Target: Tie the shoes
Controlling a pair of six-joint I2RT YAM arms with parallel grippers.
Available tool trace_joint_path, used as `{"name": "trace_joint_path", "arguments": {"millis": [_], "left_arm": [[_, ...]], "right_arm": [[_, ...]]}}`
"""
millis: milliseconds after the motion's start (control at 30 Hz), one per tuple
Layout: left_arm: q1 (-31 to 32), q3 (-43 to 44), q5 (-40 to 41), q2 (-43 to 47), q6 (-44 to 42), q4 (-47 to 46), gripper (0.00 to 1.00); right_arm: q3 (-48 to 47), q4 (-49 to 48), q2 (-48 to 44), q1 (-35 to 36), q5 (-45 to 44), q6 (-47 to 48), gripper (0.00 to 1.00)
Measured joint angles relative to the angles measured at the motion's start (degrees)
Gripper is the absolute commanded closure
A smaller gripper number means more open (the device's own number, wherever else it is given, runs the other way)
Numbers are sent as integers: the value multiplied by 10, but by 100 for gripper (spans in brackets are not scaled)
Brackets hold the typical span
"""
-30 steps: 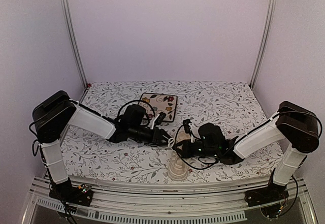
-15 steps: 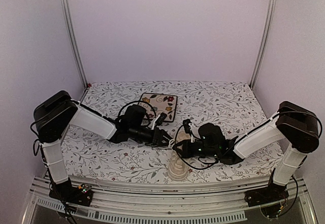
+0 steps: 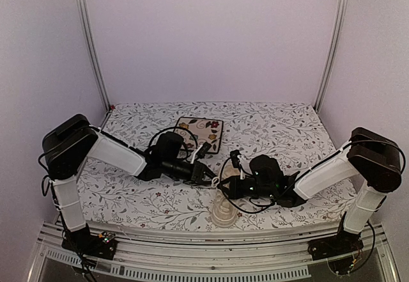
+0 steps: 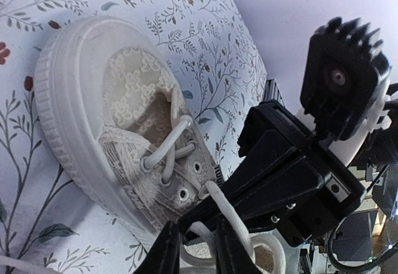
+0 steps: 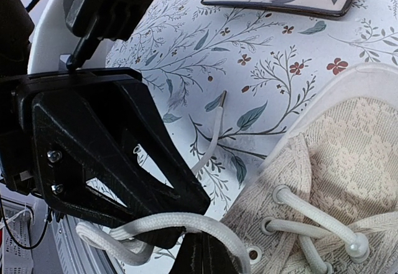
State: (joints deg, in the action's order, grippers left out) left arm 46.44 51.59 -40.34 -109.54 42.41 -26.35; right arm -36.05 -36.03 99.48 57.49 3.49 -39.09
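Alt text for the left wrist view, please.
A cream sneaker lies on a floral cloth, toe to the upper left, laces untied. At the bottom edge a lace runs between the left gripper's narrowly parted jaws. The black right gripper is at the right, over the shoe's lacing.

Matt lace-patterned cloth sneaker [image 4: 134, 100], woven laces [image 4: 166, 146]

Shoe [image 3: 223, 211] on counter [image 3: 281, 128], near edge, centre, toe toward 12 o'clock. Plate [image 3: 200, 133] behind at 11 o'clock, well apart. Over the lacing: left fingers [image 4: 165, 252] in from 9 o'clock, right fingers [image 5: 199, 258] from 3 o'clock, close together.
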Motion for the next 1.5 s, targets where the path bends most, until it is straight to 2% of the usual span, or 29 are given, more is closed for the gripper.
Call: {"name": "trace_joint_path", "arguments": {"millis": [333,500,767,867,1000,1333,1500], "left_arm": [[1,0,-16,-9,-3,-6,90],[1,2,-17,-14,-4,-6,99],[1,3,-16,-19,-3,-8,100],[1,2,-15,-19,1,-12,100],[2,-1,-15,-18,9,-26,100],[5,-10,6,-15,25,-43,100],[5,-12,14,-15,31,-43,100]], "right_arm": [[0,3,0,0,0,0,98],[0,10,0,0,0,0,98],[0,16,0,0,-2,0,97],[0,18,-2,0,-5,2,90],[1,40,-19,0,-12,8,72],[34,96,-141,2,-23,46,49],[31,118,-161,2,-15,90,40]]}}
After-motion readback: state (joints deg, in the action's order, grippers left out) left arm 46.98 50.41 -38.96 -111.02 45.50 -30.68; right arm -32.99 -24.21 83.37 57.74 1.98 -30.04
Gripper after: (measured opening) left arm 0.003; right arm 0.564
